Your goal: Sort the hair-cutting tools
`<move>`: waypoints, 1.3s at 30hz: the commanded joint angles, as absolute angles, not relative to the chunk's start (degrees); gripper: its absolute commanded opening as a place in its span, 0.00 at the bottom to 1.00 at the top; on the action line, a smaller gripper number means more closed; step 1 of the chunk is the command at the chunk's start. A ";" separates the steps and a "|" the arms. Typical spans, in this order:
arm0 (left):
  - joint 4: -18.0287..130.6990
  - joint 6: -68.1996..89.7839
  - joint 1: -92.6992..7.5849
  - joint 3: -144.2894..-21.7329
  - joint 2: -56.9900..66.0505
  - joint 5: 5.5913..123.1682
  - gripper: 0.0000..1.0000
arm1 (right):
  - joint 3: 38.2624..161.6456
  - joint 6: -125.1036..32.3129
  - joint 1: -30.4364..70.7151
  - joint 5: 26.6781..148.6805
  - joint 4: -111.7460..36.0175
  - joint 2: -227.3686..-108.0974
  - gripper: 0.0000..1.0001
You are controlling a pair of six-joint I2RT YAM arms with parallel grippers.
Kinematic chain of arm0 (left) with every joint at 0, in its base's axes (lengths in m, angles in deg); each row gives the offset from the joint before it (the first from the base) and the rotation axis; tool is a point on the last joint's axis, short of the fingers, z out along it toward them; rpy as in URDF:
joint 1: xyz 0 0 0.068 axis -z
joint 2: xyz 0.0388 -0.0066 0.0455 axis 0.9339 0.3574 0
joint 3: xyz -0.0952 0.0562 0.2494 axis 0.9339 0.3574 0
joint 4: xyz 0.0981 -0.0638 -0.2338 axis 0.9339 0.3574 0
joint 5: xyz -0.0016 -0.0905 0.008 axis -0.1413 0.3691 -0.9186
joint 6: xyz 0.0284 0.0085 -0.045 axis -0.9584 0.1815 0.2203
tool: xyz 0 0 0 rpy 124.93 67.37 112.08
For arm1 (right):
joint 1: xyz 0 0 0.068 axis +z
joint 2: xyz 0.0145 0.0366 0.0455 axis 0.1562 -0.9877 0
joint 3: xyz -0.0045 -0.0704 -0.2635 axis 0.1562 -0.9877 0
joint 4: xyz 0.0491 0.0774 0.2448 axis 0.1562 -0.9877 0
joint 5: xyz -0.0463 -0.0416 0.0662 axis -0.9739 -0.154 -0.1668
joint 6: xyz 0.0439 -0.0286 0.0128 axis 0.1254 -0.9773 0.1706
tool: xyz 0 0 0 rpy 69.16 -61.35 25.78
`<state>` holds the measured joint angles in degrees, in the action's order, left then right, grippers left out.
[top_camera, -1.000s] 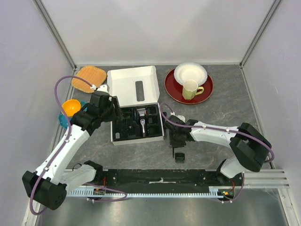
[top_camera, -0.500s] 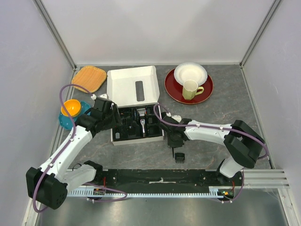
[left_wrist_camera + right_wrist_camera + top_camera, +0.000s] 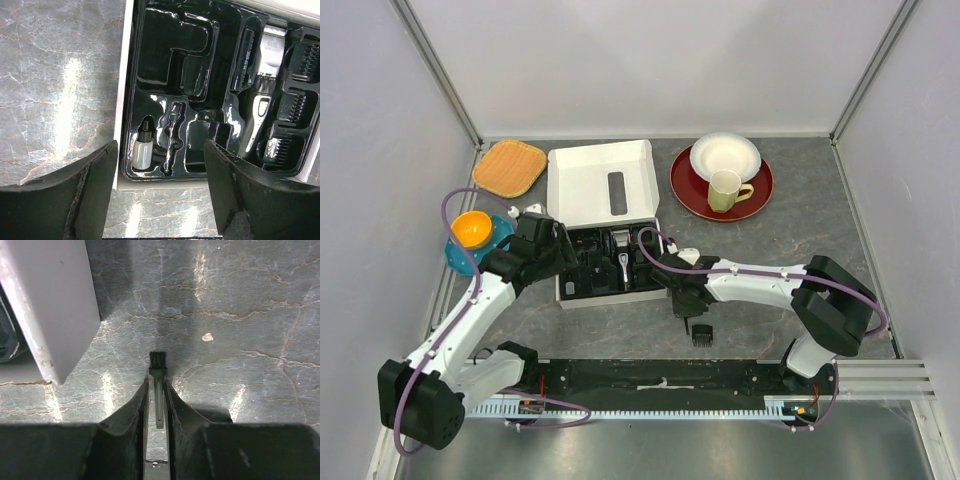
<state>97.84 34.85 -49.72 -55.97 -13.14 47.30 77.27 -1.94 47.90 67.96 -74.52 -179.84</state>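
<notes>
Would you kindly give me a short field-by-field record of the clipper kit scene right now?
left gripper: open, above the black tray's left side
right gripper: fingers flank the cleaning brush handle; grip unclear
hair clipper: lying in tray
tray combs: at least three, right of clipper
loose comb attachment: on table, near right gripper
small bottle: in tray, beside its left edge

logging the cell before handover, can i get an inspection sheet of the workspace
surface: grey marbled tabletop
job's things: hair clipper and comb attachments in the black tray; one loose comb attachment on the tabletop; cleaning brush within the right gripper
clutter: woven mat, orange bowl, red plate bearing white bowl and mug
grippers: left gripper open above the tray; right gripper close around the brush, grip unclear
cables: purple cable along each arm
surroundings: pale enclosure walls
</notes>
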 commanded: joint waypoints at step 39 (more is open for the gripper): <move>86.40 38.32 -50.42 -51.36 -5.13 47.14 0.74 | 82.15 -5.66 47.35 54.64 -77.79 -165.93 0.00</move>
<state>90.71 37.78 -50.10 -51.46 -5.60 44.65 80.20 -3.52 48.07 56.36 -78.28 -169.11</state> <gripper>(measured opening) 0.755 0.010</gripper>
